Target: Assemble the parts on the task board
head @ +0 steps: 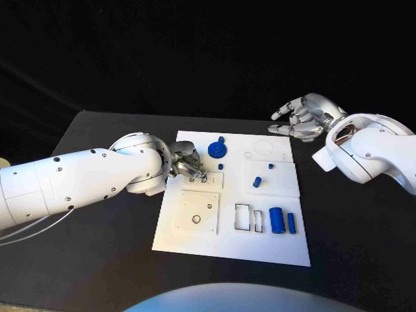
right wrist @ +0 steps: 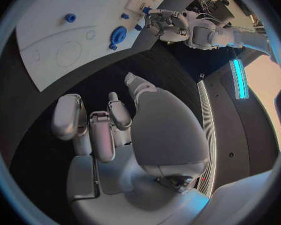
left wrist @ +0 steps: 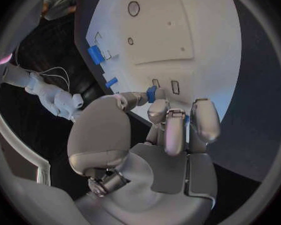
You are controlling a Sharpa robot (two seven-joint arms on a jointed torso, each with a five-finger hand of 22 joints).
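White task board (head: 229, 250) lies mid-tabletop (head: 95, 273) in the head view, the left robot hand (head: 188, 164) low over its far-left slots and the right robot hand (head: 307, 118) curled on nothing past the far edge. Loose blue parts (head: 282, 220) wait apart. In the left wrist view, fingertips (left wrist: 142, 97) pinch a small blue piece (left wrist: 152, 93) just above two slots (left wrist: 166, 84); seating it likely demands a square, gentle descent. From the right wrist view, no slot lies beneath the right hand.
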